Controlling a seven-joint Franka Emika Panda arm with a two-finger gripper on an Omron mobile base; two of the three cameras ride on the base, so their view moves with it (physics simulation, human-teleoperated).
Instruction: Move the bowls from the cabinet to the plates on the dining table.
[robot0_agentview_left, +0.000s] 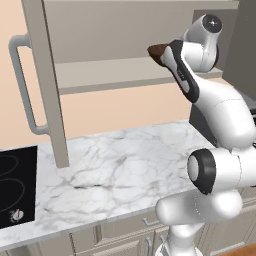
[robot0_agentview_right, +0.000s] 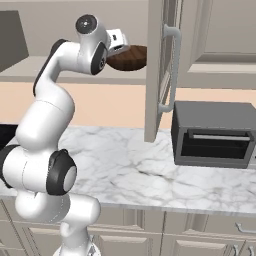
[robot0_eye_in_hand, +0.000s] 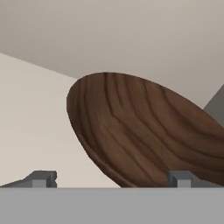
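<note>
Your claw (robot0_eye_in_hand: 111, 178) is spread wide, fingertips (robot0_eye_in_hand: 41, 178) apart, gripping nothing, right up against the brown wooden bowl (robot0_eye_in_hand: 144, 131). That bowl sits on the shelf of the open wall cabinet (robot0_agentview_left: 115, 75), above the marble counter (robot0_agentview_left: 125, 175), with a toaster oven (robot0_agentview_right: 212, 132) on that counter to the cabinet's right.

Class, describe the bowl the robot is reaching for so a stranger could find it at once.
Start at the open wall cabinet above the marble counter. On its shelf, just ahead of the open gripper, sits the wooden bowl: round, dark brown, with visible grain.
</note>
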